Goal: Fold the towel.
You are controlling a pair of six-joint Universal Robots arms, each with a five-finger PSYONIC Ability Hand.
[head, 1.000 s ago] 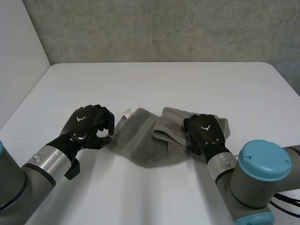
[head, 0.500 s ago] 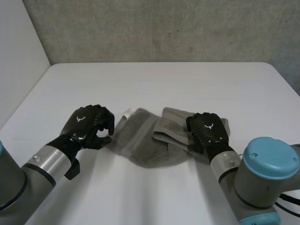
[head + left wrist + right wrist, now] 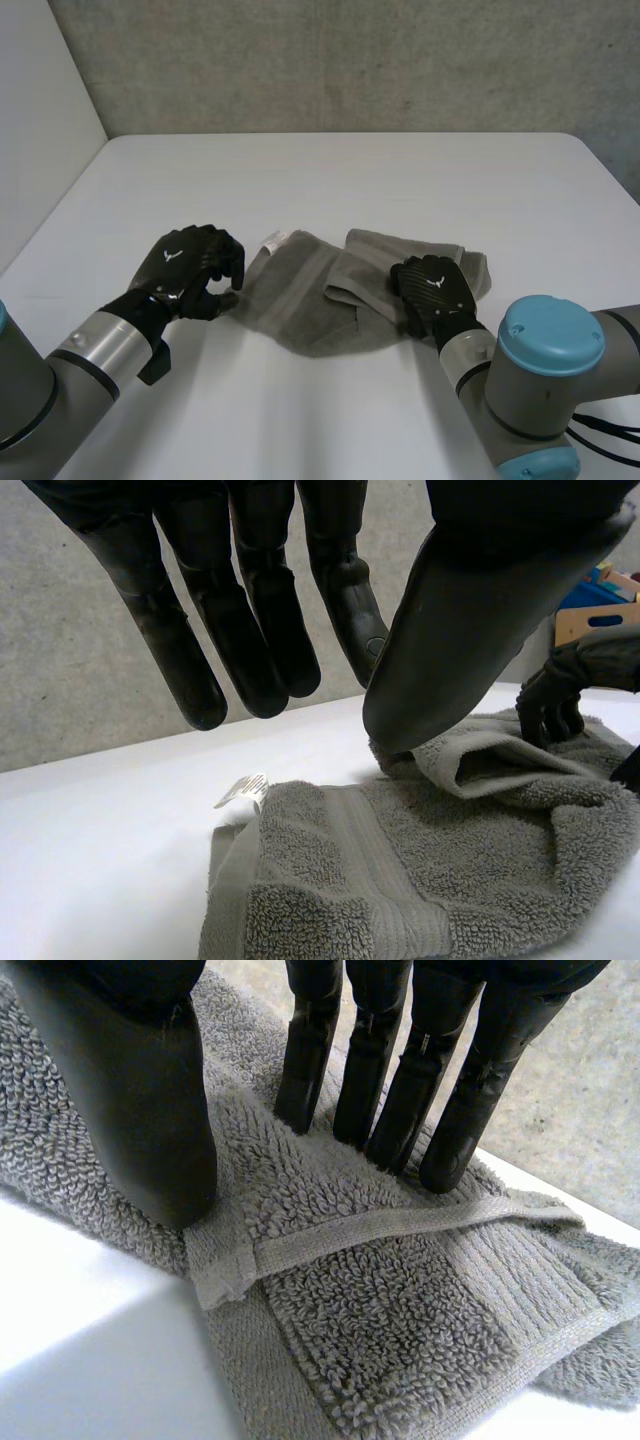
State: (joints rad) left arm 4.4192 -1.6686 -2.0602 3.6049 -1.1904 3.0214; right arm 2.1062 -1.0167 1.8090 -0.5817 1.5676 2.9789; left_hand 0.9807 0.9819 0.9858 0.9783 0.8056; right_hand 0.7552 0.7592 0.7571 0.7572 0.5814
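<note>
A grey terry towel (image 3: 305, 305) lies crumpled on the white table (image 3: 330, 180), its right part doubled over into a flap. A white label (image 3: 273, 241) sticks out at its far left corner. My left hand (image 3: 185, 265) hovers at the towel's left edge, fingers (image 3: 250, 630) hanging relaxed and apart from the thumb, nothing between them. The towel (image 3: 400, 880) lies to the right of that palm. My right hand (image 3: 432, 285) rests on the folded flap, open. Its straight fingers (image 3: 400, 1080) and thumb press on the towel (image 3: 400, 1300) beside a hemmed corner. That right hand (image 3: 560, 695) also shows beyond the left thumb.
A concrete wall runs behind the table's far edge. Bare white tabletop surrounds the towel on all sides. Coloured items (image 3: 600, 600) stand beyond the table, behind the right hand in the left wrist view.
My right hand has come down a little on the towel's folded flap. The left hand and the towel's left part have stayed put.
</note>
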